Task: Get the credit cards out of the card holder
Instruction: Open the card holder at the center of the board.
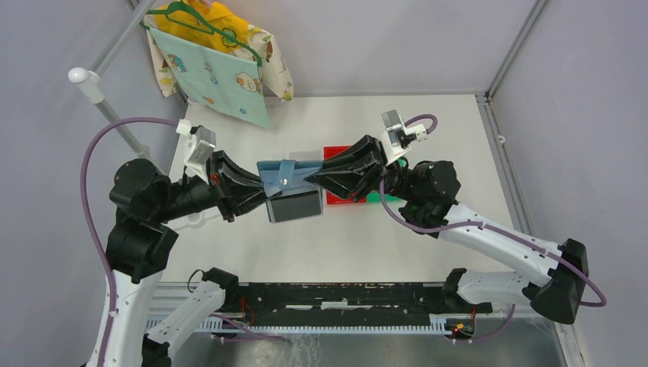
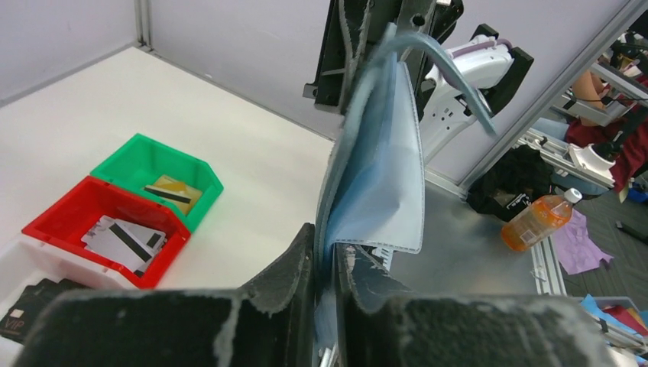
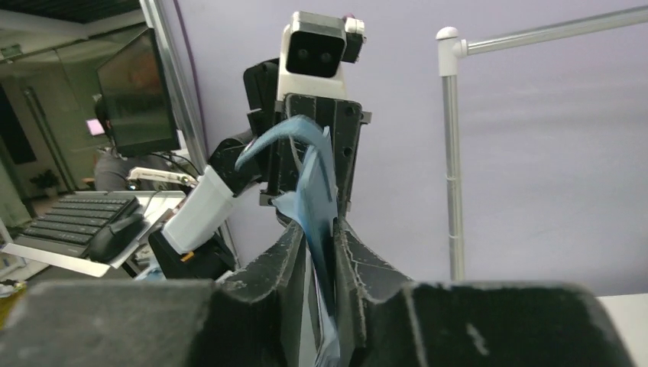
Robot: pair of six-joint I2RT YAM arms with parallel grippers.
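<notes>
The slate-blue card holder [image 1: 284, 177] hangs above the table between both grippers, its strap tab on top and its shiny window flap [image 1: 296, 205] drooping below. My left gripper [image 1: 264, 186] is shut on its left edge and my right gripper [image 1: 315, 175] on its right edge. The left wrist view shows the holder [image 2: 382, 176] pinched in my gripper [image 2: 327, 246]. The right wrist view shows it [image 3: 315, 187] pinched in that gripper [image 3: 315, 229]. A gold card [image 2: 172, 191] lies in the green bin [image 2: 200, 170]. White-grey striped cards [image 2: 122, 238] lie in the red bin [image 2: 53, 222]. Black cards [image 2: 27, 310] lie in the white bin.
The red bin [image 1: 336, 200] and green bin [image 1: 386, 198] sit under my right arm. A patterned cloth on a green hanger [image 1: 218, 65] hangs at the back left beside a white pole [image 1: 85, 79]. An orange bottle [image 2: 539, 218] lies beyond the table.
</notes>
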